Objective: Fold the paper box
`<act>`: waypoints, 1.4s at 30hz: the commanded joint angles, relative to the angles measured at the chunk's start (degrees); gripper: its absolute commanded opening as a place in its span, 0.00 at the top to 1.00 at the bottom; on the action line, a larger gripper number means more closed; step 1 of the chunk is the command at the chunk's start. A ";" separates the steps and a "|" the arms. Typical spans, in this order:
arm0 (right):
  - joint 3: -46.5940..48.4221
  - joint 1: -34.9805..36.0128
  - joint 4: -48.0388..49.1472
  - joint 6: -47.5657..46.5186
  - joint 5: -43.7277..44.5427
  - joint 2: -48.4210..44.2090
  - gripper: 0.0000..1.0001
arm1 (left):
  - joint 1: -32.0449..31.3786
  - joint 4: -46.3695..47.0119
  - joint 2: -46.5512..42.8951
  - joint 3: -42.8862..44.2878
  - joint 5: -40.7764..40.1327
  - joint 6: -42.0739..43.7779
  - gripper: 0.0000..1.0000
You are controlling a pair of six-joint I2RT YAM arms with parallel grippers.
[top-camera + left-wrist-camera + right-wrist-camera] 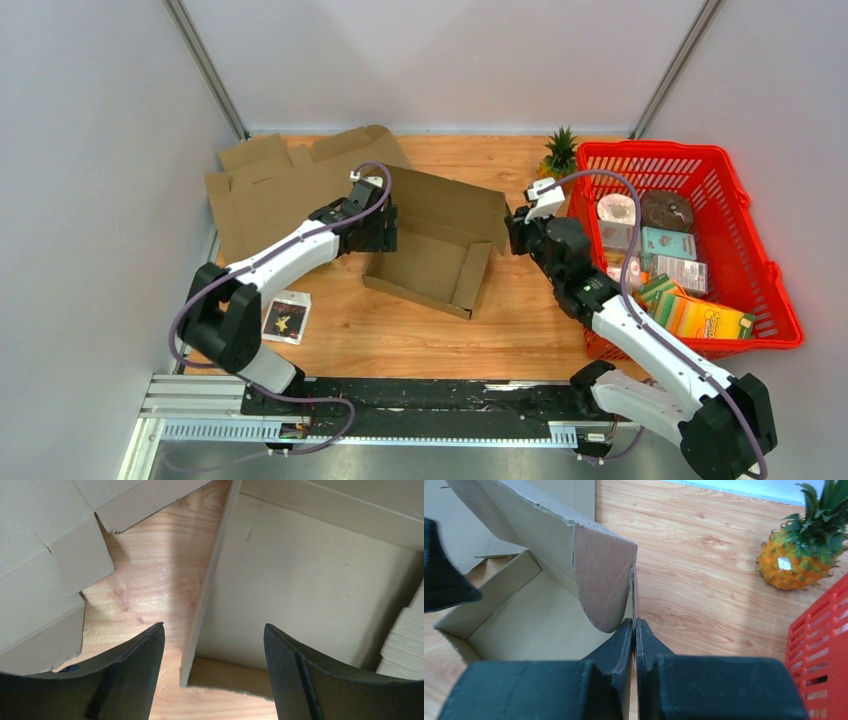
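Far left: flat cardboard sheet (pixel 265 195) lies on the table (pixel 520 320), its left edge close to the side wall, flaps ragged, 1 edge running under the left arm. Small dark packet (pixel 286 317) on the wood just beside the left arm's base, apart from the sheet. Left gripper (pixel 372 228) is released, jaws wide, straddling the left wall of the box (pixel 430 262); wrist view shows that wall's thin edge standing between the 2 fingers (pixel 135 665), touching neither as far as I can tell. Box sits mid-table, open top, half folded, back panel raised, near wall low, turned at an angle to the table edge. Bare wood in front of the box down to the arm bases, plus a strip behind it up to the back wall. Right gripper (pixel 515 235) is clenched on the box's right flap, pinching the thin cardboard edge at the corner. Right side is tight: pineapple (pixel 559 155) upright just behind the right gripper, red basket (pixel 745 225) beside it, full of groceries, right arm running along its left wall.
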 commanded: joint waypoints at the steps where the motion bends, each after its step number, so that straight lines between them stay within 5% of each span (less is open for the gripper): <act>1: 2.91 -1.93 1.39 0.25 -7.07 0.87 0.91 | 0.00 -0.25 5.39 5.19 -4.22 1.03 0.24; 7: 6.85 -2.54 -3.34 3.41 -6.64 2.98 0.78 | -0.09 3.35 9.88 3.52 -1.85 0.68 0.46; 15: 20.22 -2.63 -35.32 16.85 4.17 7.38 0.05 | -1.84 7.30 5.76 -3.94 -0.08 -1.52 0.64; 17: 21.80 -2.63 -41.21 19.93 6.27 6.33 0.00 | -3.15 7.57 4.18 -4.91 -0.79 -2.31 0.68; 22: 20.33 -0.79 -55.00 28.09 12.69 1.77 0.03 | -7.29 8.27 2.24 -8.96 -4.22 -6.69 0.88; 24: 17.78 2.79 -57.31 32.94 15.42 -0.08 0.11 | -9.30 8.97 0.84 -10.62 -6.23 -8.02 0.88; 31: 1.60 8.18 -29.68 31.02 8.74 -0.72 0.21 | -11.25 10.91 -2.68 -14.23 -10.37 -9.08 0.94; 36: 5.46 8.35 -25.95 29.44 7.95 14.64 0.25 | -11.25 10.82 -2.07 -14.24 -10.99 -9.96 1.00; 42: 7.04 8.35 -21.46 28.99 9.09 19.94 0.34 | -11.25 11.44 -2.24 -14.94 -10.38 -9.96 1.00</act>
